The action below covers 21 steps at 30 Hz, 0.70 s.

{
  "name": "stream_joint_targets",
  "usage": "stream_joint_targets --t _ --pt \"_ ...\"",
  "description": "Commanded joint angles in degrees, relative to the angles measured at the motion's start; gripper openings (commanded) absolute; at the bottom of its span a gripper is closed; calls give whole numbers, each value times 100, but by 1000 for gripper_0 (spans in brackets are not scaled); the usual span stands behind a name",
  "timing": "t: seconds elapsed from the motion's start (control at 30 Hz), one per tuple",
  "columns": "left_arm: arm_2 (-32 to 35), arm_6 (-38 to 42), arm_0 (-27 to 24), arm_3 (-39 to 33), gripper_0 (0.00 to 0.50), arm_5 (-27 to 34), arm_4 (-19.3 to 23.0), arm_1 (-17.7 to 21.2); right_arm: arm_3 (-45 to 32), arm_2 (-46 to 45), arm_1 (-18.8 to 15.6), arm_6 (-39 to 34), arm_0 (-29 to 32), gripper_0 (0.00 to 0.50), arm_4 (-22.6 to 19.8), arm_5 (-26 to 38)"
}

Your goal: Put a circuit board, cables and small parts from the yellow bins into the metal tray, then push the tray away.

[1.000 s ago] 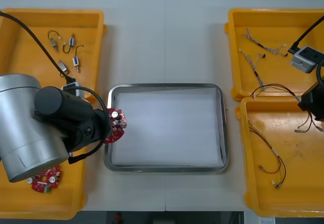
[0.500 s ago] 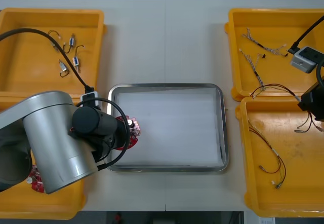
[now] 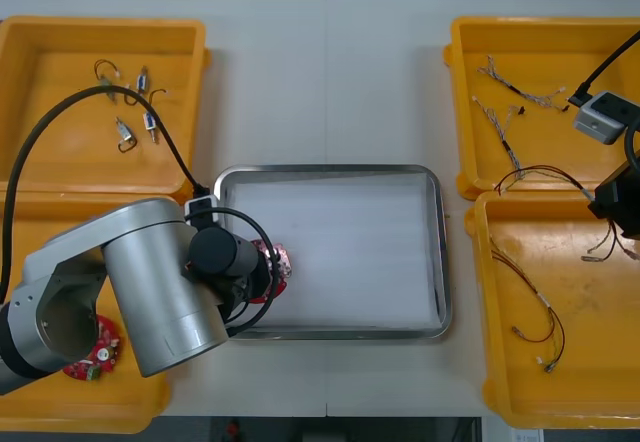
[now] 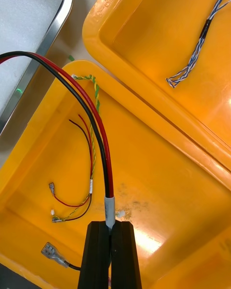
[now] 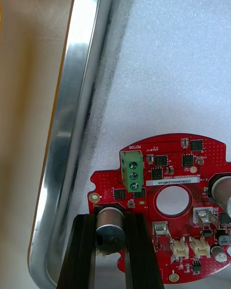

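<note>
**Board at the tray's left edge, cable held at the right**

The left end effector (image 5: 111,217) is at the lower left of the front view, just inside the tray's (image 3: 325,169) left rim. Its fingers stand narrow, clamped on a metal can (image 5: 110,231) that rises from the board's (image 5: 166,173) edge. That stub probably gives a firm hold and keeps the disc level for setting down.

The board is over the tray's white floor, just beside the left rim; whether it touches cannot be told. Being round, it has no long axis. Its component face looks up, and its green block (image 5: 133,166) lies on the side away from the fingers.

At the right edge, the right end effector (image 4: 111,226) waits over the lower right bin (image 3: 600,362), pinched on a cable (image 4: 98,139) at its sleeve. The cable runs lengthwise away from the fingers toward the tray.
</note>
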Motion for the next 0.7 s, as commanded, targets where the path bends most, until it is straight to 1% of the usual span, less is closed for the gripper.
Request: stream_joint_targets --t 0.03,0.3,0.47,0.5,0.53,0.57,0.63,0.67,0.7 --pt "-249 398 -239 55 2 -114 -173 -165 -147 43 47 -146 -147 0 29 21" --pt "-495 468 -256 64 5 -114 -181 -165 -147 43 47 -146 -147 0 29 21" --pt "-504 477 -248 64 15 -114 -190 -156 -147 43 47 -146 -147 0 29 21" --pt "-504 477 -248 64 34 -114 -199 -156 -147 43 47 -146 -147 0 29 21" --pt "-512 477 -256 64 84 -114 -217 -156 -147 43 47 -146 -147 0 29 21" --pt "-512 477 -248 64 107 -114 -217 -147 -147 43 47 -146 -147 0 29 21" --pt "-512 468 -256 64 177 -114 -252 -139 -147 43 47 -146 -147 0 29 21" --pt "-504 468 -256 64 197 -114 -269 -139 -147 43 47 -146 -147 0 29 21" --pt "-504 468 -248 64 241 -114 -313 -139 -147 43 47 -146 -147 0 29 21"
